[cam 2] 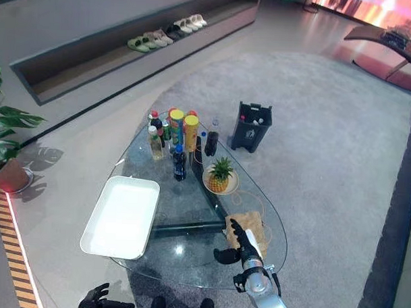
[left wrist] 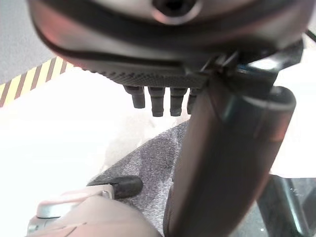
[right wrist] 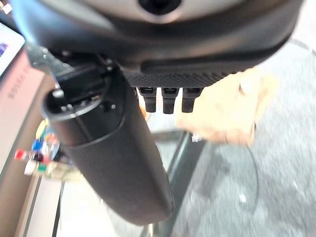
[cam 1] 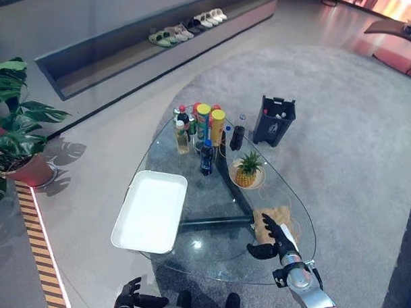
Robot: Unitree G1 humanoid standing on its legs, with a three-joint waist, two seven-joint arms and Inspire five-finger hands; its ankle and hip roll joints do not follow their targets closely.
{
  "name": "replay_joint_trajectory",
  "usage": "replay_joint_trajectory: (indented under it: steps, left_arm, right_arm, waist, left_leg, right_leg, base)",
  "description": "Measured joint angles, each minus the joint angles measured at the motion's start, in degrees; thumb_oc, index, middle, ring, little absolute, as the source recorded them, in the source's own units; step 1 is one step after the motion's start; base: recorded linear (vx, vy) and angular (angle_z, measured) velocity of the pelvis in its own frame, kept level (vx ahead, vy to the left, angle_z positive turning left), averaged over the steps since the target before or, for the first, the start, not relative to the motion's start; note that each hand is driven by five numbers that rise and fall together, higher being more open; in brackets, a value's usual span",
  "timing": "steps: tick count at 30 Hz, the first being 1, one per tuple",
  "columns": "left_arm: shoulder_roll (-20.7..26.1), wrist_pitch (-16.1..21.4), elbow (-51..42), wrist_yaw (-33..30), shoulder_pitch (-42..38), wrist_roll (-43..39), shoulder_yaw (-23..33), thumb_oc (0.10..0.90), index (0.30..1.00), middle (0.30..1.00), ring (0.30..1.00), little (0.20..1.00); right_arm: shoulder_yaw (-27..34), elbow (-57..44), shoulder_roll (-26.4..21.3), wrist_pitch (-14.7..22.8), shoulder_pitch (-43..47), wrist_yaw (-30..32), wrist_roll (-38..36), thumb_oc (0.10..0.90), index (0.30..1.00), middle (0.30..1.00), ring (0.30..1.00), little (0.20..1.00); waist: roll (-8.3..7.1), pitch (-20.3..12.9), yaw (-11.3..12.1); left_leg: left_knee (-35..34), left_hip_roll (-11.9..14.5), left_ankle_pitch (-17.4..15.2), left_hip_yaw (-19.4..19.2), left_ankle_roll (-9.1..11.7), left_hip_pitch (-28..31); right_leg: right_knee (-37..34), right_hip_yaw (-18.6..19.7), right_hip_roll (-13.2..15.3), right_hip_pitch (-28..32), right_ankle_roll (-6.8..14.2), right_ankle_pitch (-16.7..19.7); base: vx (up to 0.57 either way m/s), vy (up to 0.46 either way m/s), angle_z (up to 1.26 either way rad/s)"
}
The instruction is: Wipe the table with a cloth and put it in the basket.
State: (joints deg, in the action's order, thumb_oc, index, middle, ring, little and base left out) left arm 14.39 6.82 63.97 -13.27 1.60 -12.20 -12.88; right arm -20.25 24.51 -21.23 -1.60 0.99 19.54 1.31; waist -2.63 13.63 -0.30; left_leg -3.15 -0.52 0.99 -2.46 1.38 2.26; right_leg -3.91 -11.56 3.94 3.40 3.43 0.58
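Barely started, by the look of it: the tan cloth [cam 1: 273,222] lay flat on the near right part of the glass tabletop [cam 1: 209,255], and the right hand [cam 1: 275,239] hovered above its near edge, fingers straight and reaching out well over the cloth, thumb spread out to the left. There was no contact; the right wrist view showed the cloth [right wrist: 232,111] past the fingertips [right wrist: 168,103] with nothing pinched. Whether any wiping had been done could not be told from the glass. Left to do, as judged: wipe, pick the cloth up, drop it in the dark basket [cam 1: 274,119], which stood on the grey rug [cam 1: 341,132] just off the far right edge of the tabletop, well apart from the cloth.

The left hand [cam 1: 127,298] hung low at the near left, just off the tabletop edge, fingers loosely spread, holding nothing.

Counts: one cloth, one basket, one white tray [cam 1: 151,211] on the near left of the tabletop, one pineapple [cam 1: 246,170] on one small plate [cam 1: 258,183] mid-tabletop, a far cluster of bottles and cans [cam 1: 201,127], roughly eight or more, overlapping too much for an exact count. One potted plant [cam 1: 14,130] on the floor at far left. Several pairs of shoes [cam 1: 186,26] on the far ledge, number unclear.
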Motion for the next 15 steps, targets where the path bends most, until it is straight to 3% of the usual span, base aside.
replay_joint_trajectory:
  steps: [9,15]
  left_arm:
    - [0.74,1.67,-2.22,-1.3,-9.44,-1.51,-3.76,0.8,0.9,0.9,0.9,0.9]
    - [0.76,3.47,-4.39,-1.75,-11.59,-2.85,-4.77,0.8,0.9,0.9,0.9,0.9]
  right_arm:
    - [1.57,-1.03,-3.92,0.36,9.39,14.34,4.21,0.8,0.9,0.9,0.9,0.9]
    - [1.65,-0.78,-3.81,-2.07,14.64,18.23,5.16,0.8,0.9,0.9,0.9,0.9]
  waist:
    - [1.76,12.07,-0.2]
    - [1.8,15.41,0.07]
  left_leg:
    - [9.74,0.05,-0.41,-1.97,0.14,-10.94]
    - [12.83,-0.1,-0.51,-2.34,0.01,-15.93]
  right_leg:
    - [8.19,0.56,0.85,-10.19,-0.26,-0.39]
    - [14.94,0.89,1.76,-16.99,-0.68,-1.83]
  base:
    - [-0.1,0.041,0.02]
    - [-0.04,0.056,0.01]
